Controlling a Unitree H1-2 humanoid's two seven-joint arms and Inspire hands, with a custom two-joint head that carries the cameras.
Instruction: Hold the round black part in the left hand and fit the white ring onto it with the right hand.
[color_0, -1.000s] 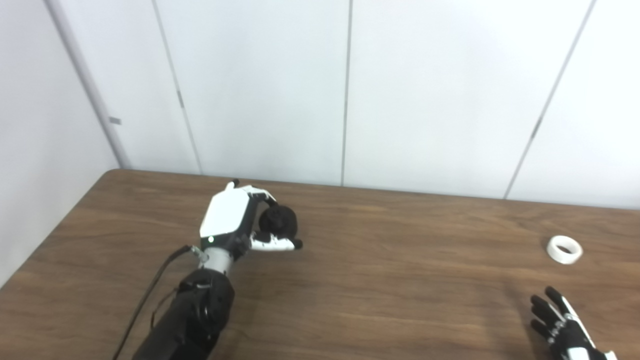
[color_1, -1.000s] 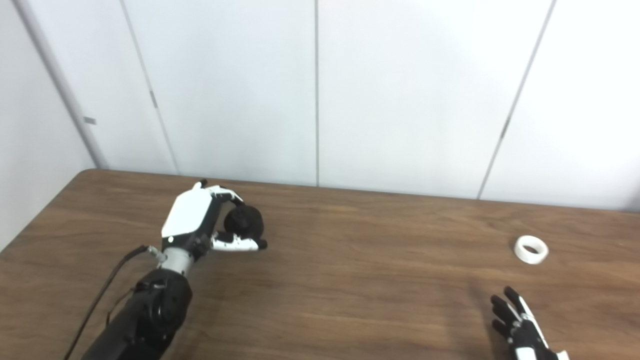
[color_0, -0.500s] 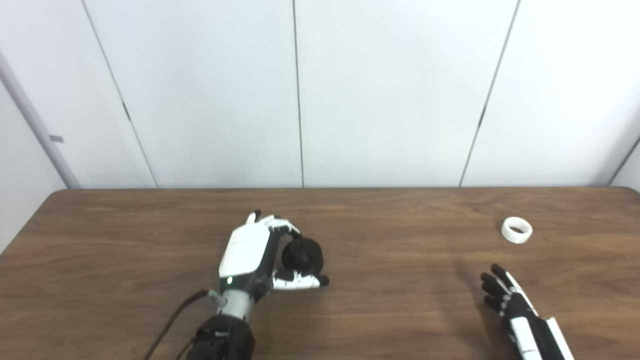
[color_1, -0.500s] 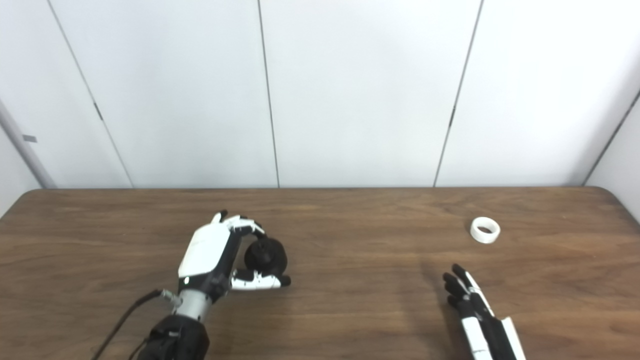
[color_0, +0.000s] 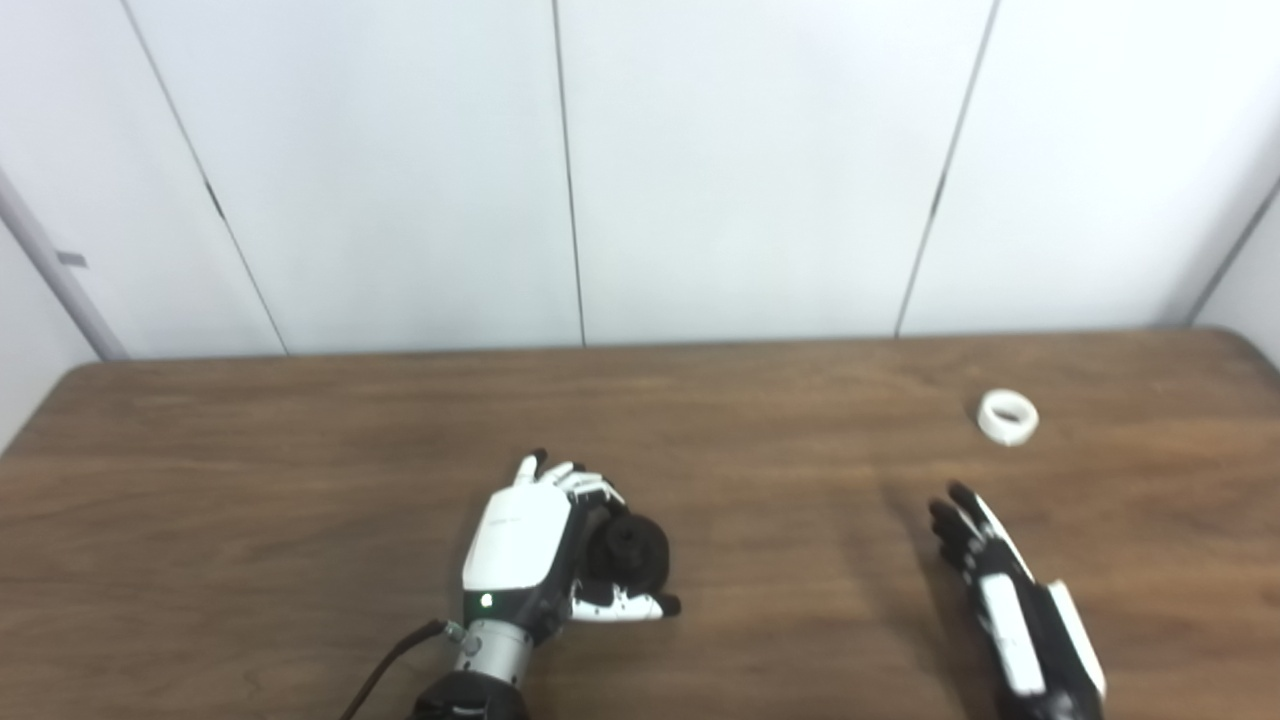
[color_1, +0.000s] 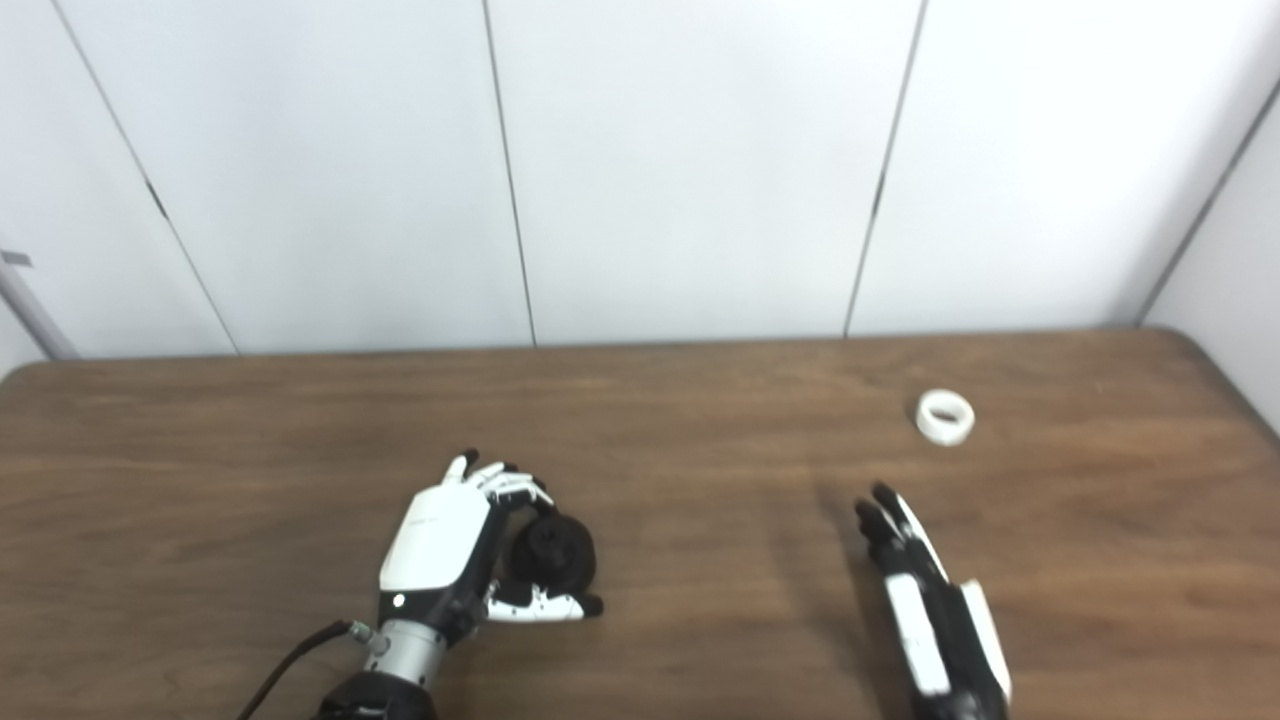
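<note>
While my left hand (color_0: 545, 555) curled around the black part (color_0: 632, 552) near the middle of the table (color_0: 250, 480), my right hand (color_1: 915, 580) lay low over the wood on the near right, holding nothing. Its fingers (color_1: 880, 520) were stretched out fairly straight and close together, pointing toward the far edge. The left hand's fingers wrapped the far side of the part and its thumb ran along the near side, so the round dark piece sat cradled against the palm. I could not tell whether the part rested on the table or was lifted just clear of it.

By my reading, the step in hand was the reach for the ring (color_1: 945, 417). To do it well, I judged I should carry the right hand toward the far right, spread thumb and fingers before arriving, and come down over the ring so that they closed on its outer wall from opposite sides. A small, light ring on smooth wood would likely skid if nudged from one side only. I also judged the left hand should keep the part steady, with its open face turned toward the right.

The ring lay flat on the table toward the far right, its hole facing up. It sat beyond the right fingertips and slightly to their right, near but not touching. It was well apart from the black part on the left.
</note>
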